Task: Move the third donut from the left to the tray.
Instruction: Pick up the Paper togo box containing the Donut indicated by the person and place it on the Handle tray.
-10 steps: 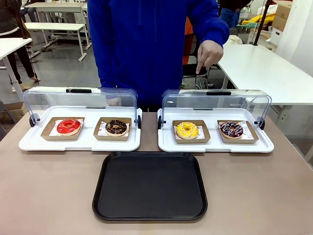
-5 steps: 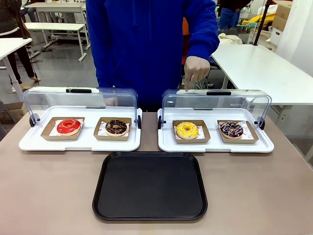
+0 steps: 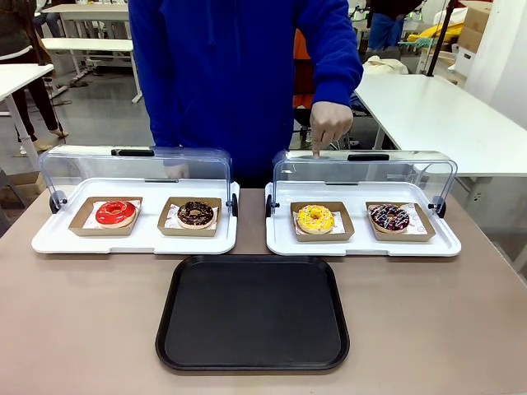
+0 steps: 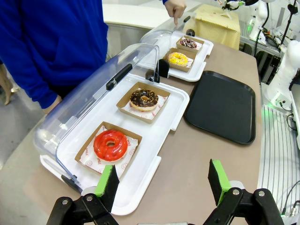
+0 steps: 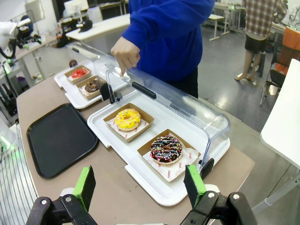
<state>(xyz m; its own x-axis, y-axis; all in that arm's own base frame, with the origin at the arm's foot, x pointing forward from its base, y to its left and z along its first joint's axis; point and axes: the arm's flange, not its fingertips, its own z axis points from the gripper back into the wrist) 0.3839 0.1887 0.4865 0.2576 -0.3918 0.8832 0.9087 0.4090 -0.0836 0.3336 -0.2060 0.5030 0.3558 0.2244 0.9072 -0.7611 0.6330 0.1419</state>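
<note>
Nearest the robot, the left gripper (image 4: 164, 180) and the right gripper (image 5: 140, 185) hang above the smooth brown tabletop (image 3: 82, 329). Each has its black, green-padded fingers spread wide, with nothing between them.

Ahead lies the large, flat black plastic tray (image 3: 252, 313), a matte rectangle with rounded corners and a raised rim.

Just beyond it, two white plastic serving trays sit side by side, a left one (image 3: 49, 243) and a right one (image 3: 445, 245). The curved clear lid (image 3: 362, 169) of each is swung up and back, leaving the near side open.

Each holds two small brown cardboard trays lined with white paper. From the left, these carry:
- a glossy red-iced donut (image 3: 115, 212)
- a chocolate-brown donut (image 3: 195, 214)
- the yellow-iced ring donut (image 3: 314, 218), flecked with sprinkles
- a dark donut with coloured sprinkles (image 3: 389, 216)

The yellow-iced ring donut sits in the right white tray's left cardboard tray (image 3: 346, 233), near the black tray's far right corner.

At the far edge stands a person in a blue hooded top (image 3: 230, 74). One hand (image 3: 332, 125) points its index finger down onto the right lid, with the other fingers curled in. The other hand (image 3: 174, 170) shows dimly behind the left lid, and its pose cannot be told.
</note>
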